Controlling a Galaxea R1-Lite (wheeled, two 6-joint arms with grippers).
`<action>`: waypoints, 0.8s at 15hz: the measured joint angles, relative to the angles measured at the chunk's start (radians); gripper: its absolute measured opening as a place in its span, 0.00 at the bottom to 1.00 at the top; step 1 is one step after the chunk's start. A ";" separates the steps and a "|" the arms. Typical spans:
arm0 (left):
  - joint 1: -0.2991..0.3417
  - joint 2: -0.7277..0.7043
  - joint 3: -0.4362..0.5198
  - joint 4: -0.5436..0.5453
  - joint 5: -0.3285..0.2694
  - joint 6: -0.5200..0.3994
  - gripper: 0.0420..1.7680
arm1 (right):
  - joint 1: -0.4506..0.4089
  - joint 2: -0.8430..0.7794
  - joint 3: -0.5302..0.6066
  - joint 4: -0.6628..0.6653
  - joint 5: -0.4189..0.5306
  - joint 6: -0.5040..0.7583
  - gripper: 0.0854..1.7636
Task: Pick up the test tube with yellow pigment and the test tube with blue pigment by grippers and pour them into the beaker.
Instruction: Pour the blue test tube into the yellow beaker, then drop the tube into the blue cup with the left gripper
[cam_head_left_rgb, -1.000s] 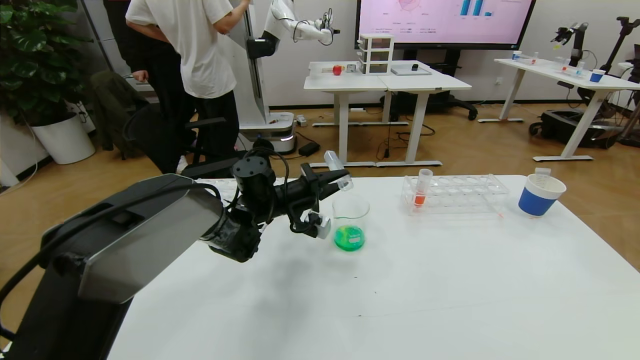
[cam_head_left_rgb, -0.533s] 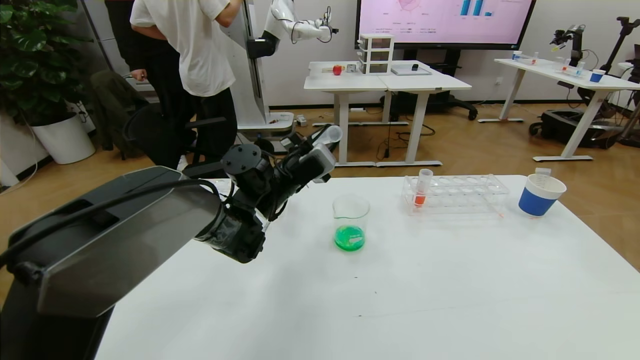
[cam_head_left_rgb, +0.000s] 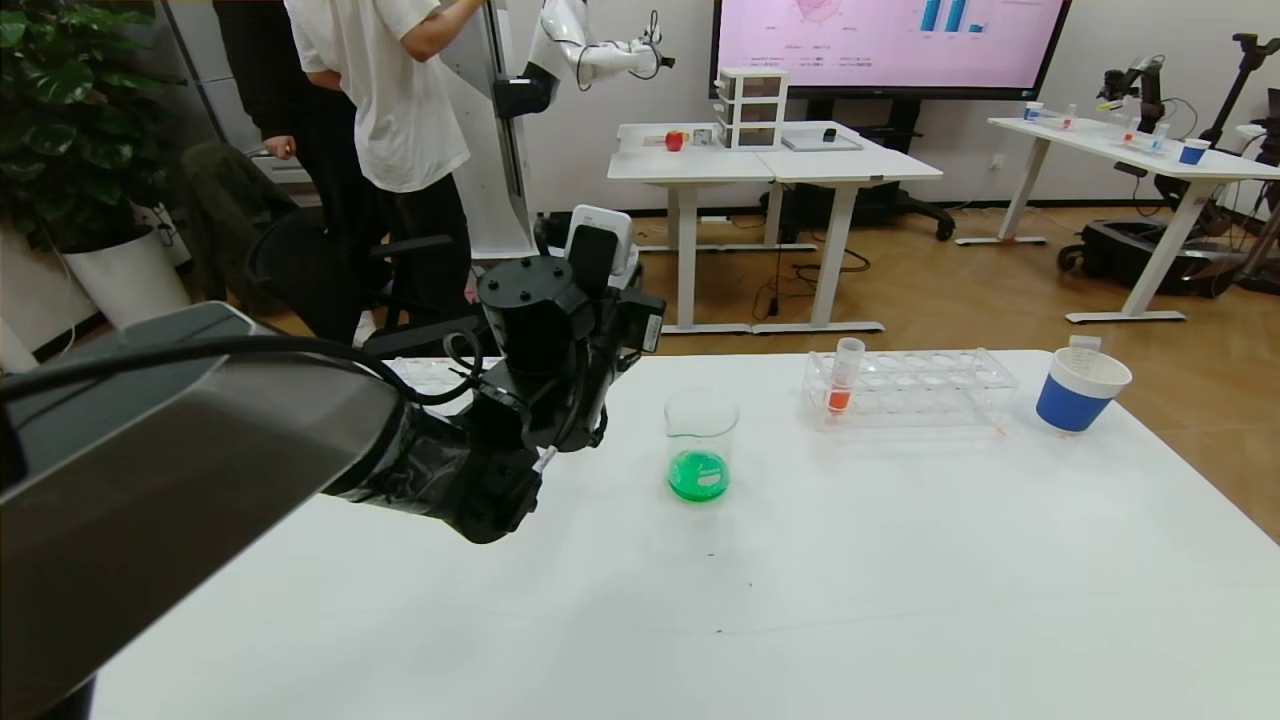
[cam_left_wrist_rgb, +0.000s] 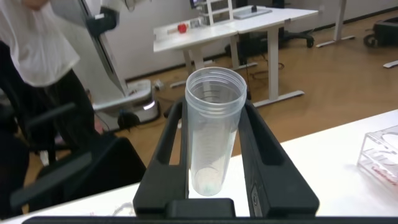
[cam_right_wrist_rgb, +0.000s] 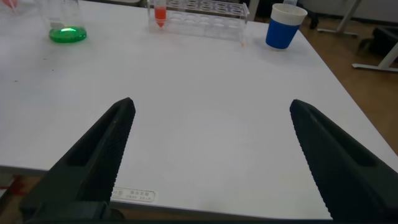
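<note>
On the white table (cam_head_left_rgb: 800, 600): clear rack (cam_head_left_rgb: 910, 388) at the far side with one orange-red tube (cam_head_left_rgb: 845, 378), blue-banded paper cup (cam_head_left_rgb: 1078, 390) just right of it; beaker (cam_head_left_rgb: 702, 447) mid-table, upright, green liquid in the bottom; left gripper (cam_left_wrist_rgb: 214, 134) raised left of the beaker, clamped on an emptied test tube (cam_left_wrist_rgb: 213, 130); right gripper (cam_right_wrist_rgb: 208, 134) low over the near edge, spread wide, holding nothing.

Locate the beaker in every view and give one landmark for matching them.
Head view: the beaker stands mid-table, green liquid in its bottom, between the left gripper and the rack.
Left wrist view: not in it; the shut left gripper holds an emptied tube.
Right wrist view: beaker at the far edge.
Shared landmark: the rack.
</note>
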 joint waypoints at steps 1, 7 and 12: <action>-0.001 -0.029 0.000 0.065 0.031 -0.063 0.27 | 0.000 0.000 0.000 0.000 0.000 0.000 0.98; 0.054 -0.151 0.015 0.221 0.084 -0.214 0.27 | 0.000 0.000 0.000 0.000 0.000 0.000 0.98; 0.297 -0.228 0.093 0.315 -0.007 -0.281 0.27 | 0.000 0.000 0.000 0.000 0.000 0.000 0.98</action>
